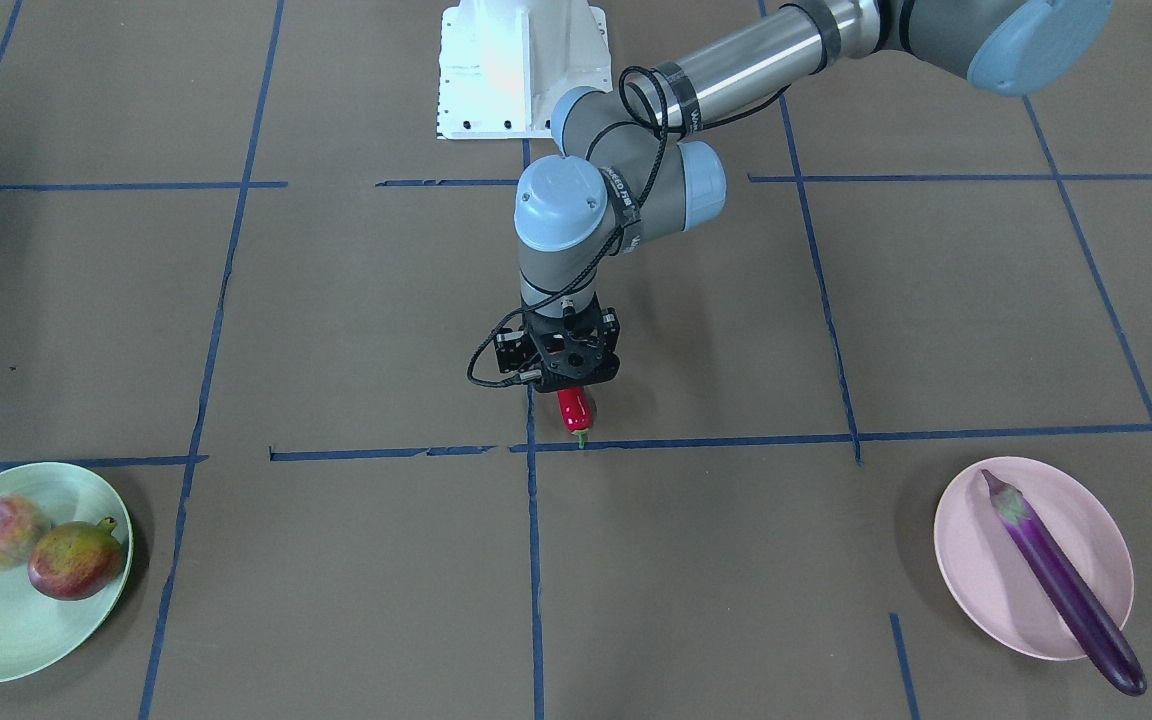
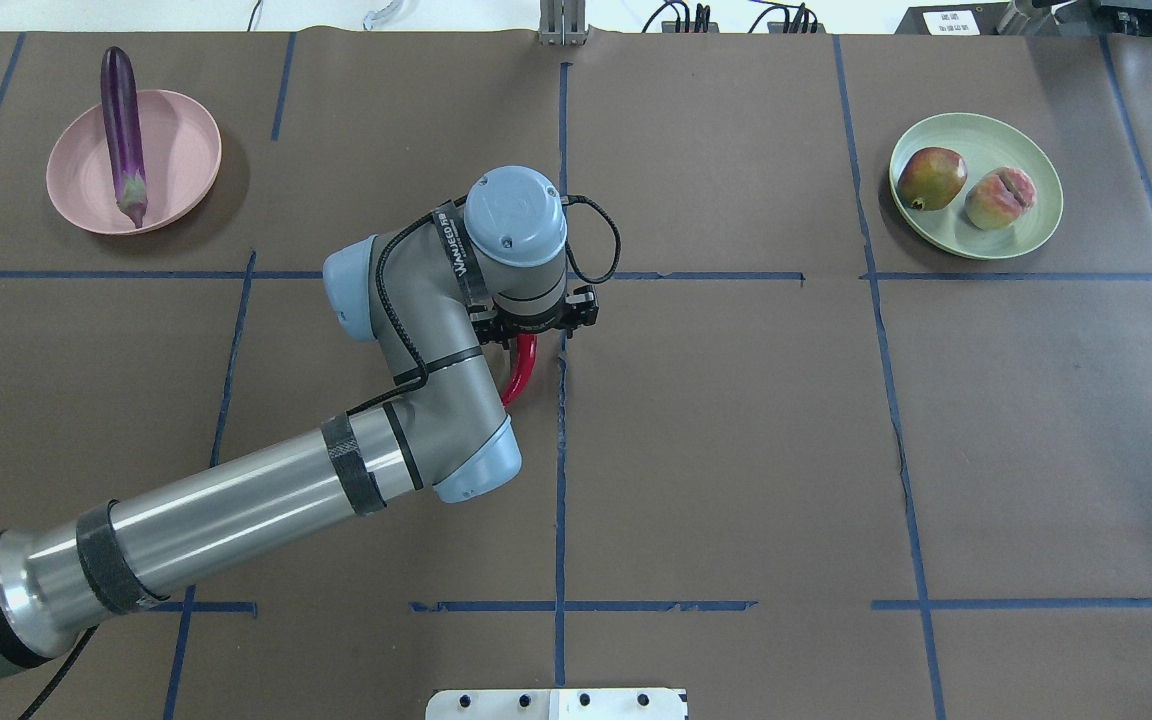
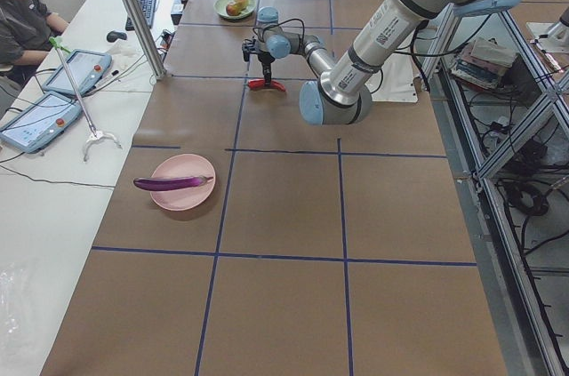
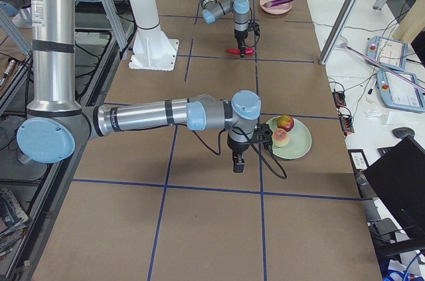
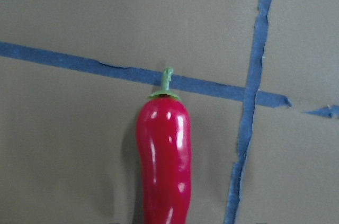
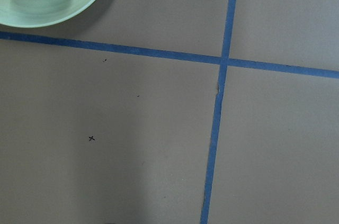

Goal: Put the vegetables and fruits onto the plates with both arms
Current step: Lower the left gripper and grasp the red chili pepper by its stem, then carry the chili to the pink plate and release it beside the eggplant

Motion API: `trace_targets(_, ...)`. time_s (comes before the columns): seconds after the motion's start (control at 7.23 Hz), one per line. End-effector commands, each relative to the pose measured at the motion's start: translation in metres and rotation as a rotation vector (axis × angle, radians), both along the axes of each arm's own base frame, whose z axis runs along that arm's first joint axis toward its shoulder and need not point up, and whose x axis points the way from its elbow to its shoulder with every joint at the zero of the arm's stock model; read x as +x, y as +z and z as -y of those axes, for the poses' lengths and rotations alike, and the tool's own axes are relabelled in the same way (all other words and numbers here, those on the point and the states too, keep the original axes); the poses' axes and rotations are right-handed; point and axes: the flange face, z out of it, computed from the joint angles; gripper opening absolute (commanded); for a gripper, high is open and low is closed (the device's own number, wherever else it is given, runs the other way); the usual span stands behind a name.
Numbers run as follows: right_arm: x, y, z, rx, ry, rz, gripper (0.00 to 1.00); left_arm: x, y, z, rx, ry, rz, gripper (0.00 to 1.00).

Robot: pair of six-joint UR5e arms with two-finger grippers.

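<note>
My left gripper [image 1: 568, 390] hangs straight down over the red chili pepper [image 1: 575, 412], which lies on the brown table by a blue tape crossing; the left wrist view shows the chili pepper [image 5: 164, 160] close up, green stem away from me. The fingers are open; I cannot tell whether they are closing. The purple eggplant [image 2: 122, 130] lies across the pink plate [image 2: 176, 150], one end over the rim. The peach [image 2: 1000, 198] and pomegranate [image 2: 930, 177] sit on the green plate [image 2: 1016, 238]. My right gripper [image 4: 238, 165] hovers beside the green plate; it is open.
The white robot base [image 1: 521, 70] stands at the table's near edge. Blue tape lines [image 6: 217, 128] divide the brown table into squares. An operator's bench with tablets [image 3: 53, 92] and a metal post run along the far side.
</note>
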Motion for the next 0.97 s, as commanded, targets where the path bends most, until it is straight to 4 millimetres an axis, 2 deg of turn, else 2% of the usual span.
trace_targets(0.0, 0.000, -0.001, 0.000, 0.004, 0.000, 0.001, 1.00, 0.001, 0.003, 0.001, -0.001, -0.001, 0.005, 0.16)
trace_targets(0.14, 0.000, -0.001, 0.000, 0.003, 0.000, -0.001, 1.00, 0.001, 0.003, 0.001, -0.001, 0.000, 0.007, 0.08)
trace_targets(0.28, 0.000, -0.001, 0.001, 0.003, 0.000, -0.001, 1.00, -0.007, 0.003, 0.009, 0.001, -0.007, 0.007, 0.00)
trace_targets(0.41, 0.000, -0.001, 0.001, 0.003, 0.000, -0.001, 1.00, -0.041, -0.001, 0.041, 0.006, -0.011, -0.012, 0.00)
trace_targets(0.55, 0.000, 0.001, 0.000, -0.002, 0.000, 0.000, 1.00, -0.089, 0.016, 0.076, -0.026, -0.010, -0.032, 0.00)
trace_targets(0.69, 0.000, 0.003, 0.001, -0.005, -0.001, -0.002, 1.00, -0.153, 0.054, 0.094, -0.034, -0.078, -0.029, 0.00)
trace_targets(0.83, 0.000, 0.004, 0.001, -0.007, -0.001, -0.002, 1.00, -0.226, 0.098, 0.128, -0.063, -0.174, -0.005, 0.00)
